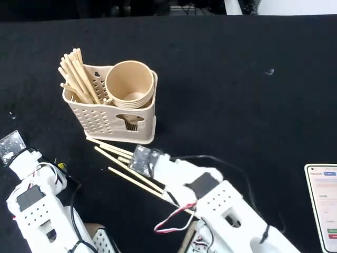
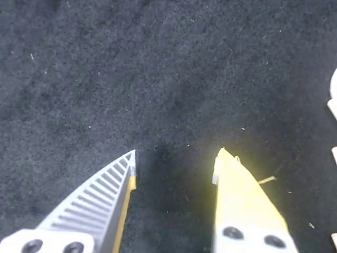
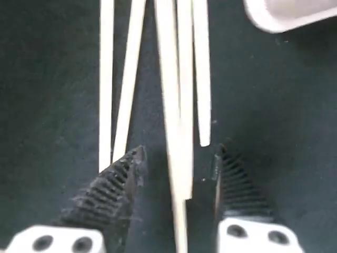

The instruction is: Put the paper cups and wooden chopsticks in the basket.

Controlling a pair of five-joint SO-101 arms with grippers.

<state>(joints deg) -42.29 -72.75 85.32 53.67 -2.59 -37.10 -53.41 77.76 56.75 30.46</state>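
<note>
**A:** Status on the counter (image 1: 237, 79)?

**B:** Mostly done, we think. The basket (image 1: 113, 124) stands upright toward the far left. The paper cups (image 1: 130, 84) are nested inside it on one side. A bundle of chopsticks (image 1: 78, 74) stands in the other side, ends poking out over the rim.

**A:** What's left?

**B:** The loose chopsticks (image 1: 117, 161). We count about five, lying flat on the counter just in front of the basket, roughly parallel. So we judge the cups done and the sticks partly done.

**A:** Arms?

**B:** The right arm (image 1: 210, 197) lies low, stretched toward that pile with its wrist over the near ends. The left arm (image 1: 31, 203) sits at the near-left corner, well apart from the basket and sticks.

**A:** Fingers?

**B:** The right fingers (image 3: 118, 184) are part open, tips down near the counter. They straddle a pair of overlapped sticks and are not clamped on any. The left fingers (image 2: 105, 195) are wide, over bare counter with nothing between them.

**A:** Risk?

**B:** Thin, flat sticks. We'd expect a close to catch one and let its neighbour slip.
</note>
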